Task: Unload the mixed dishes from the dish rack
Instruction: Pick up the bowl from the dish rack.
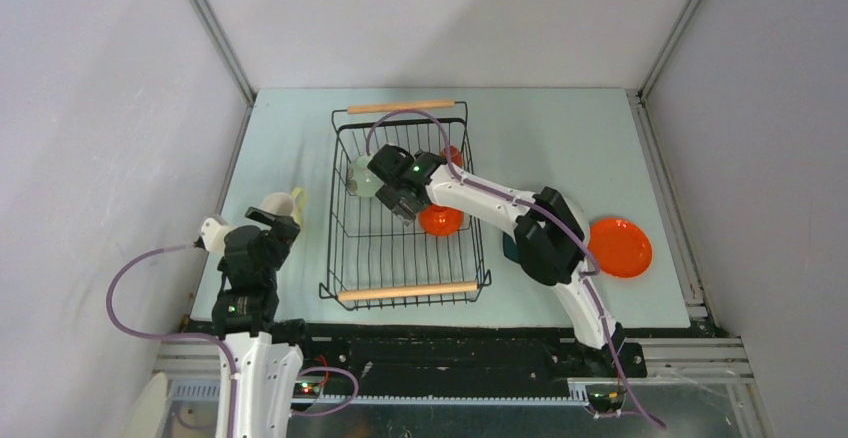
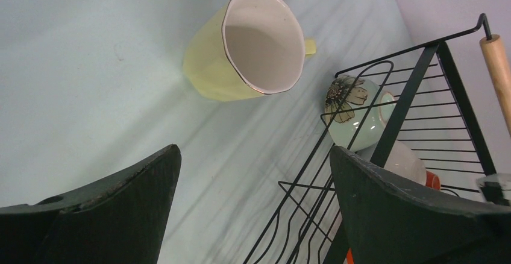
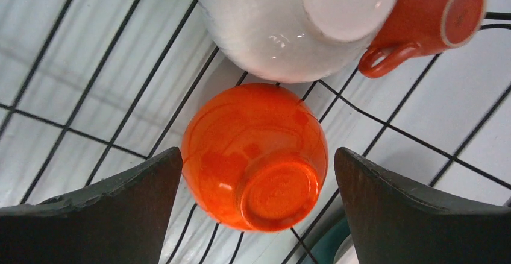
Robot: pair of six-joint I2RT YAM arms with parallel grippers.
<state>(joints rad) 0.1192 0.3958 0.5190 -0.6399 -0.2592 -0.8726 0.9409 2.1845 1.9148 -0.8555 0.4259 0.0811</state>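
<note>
Jaws spread on both: right end effector (image 3: 256,155) over the upturned orange bowl (image 3: 241,131), left end effector (image 2: 254,150) facing the yellow mug (image 2: 208,65).

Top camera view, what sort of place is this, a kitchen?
Probably a robot test cell, not a kitchen: grey panel walls enclose a pale table, a left arm and right arm are bolted at its near edge, and a dish rack sits on it.
</note>
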